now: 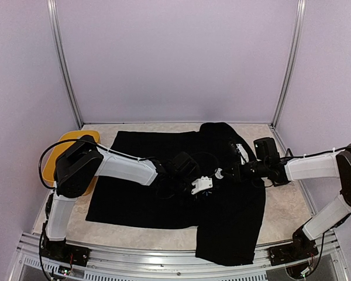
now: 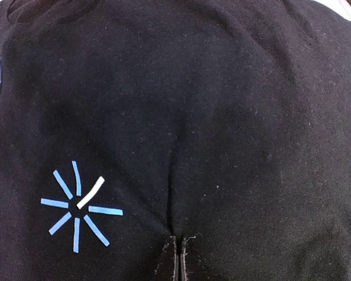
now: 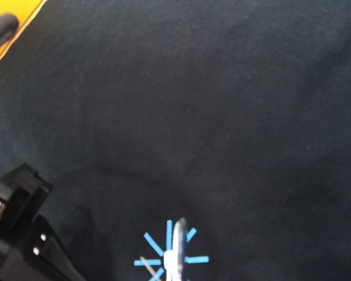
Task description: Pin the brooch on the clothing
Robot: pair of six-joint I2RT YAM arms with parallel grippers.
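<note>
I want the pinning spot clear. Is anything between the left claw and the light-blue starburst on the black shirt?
Nothing visible does. The left claw, shut on a fold of the black soft-fabric T-shirt, has only bare fabric between it and the light-blue starburst mark.

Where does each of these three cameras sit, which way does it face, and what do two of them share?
Top: above and behind the bases, looking down on the shirt and table; left arm and right arm show.
Left wrist: close above the shirt, looking down; its shut left tool at the bottom edge.
Right wrist: low over the shirt, facing the yellow bin; a shiny tip at bottom, left tool lower left.
Shared: both wrist views show the blue mark.
</note>
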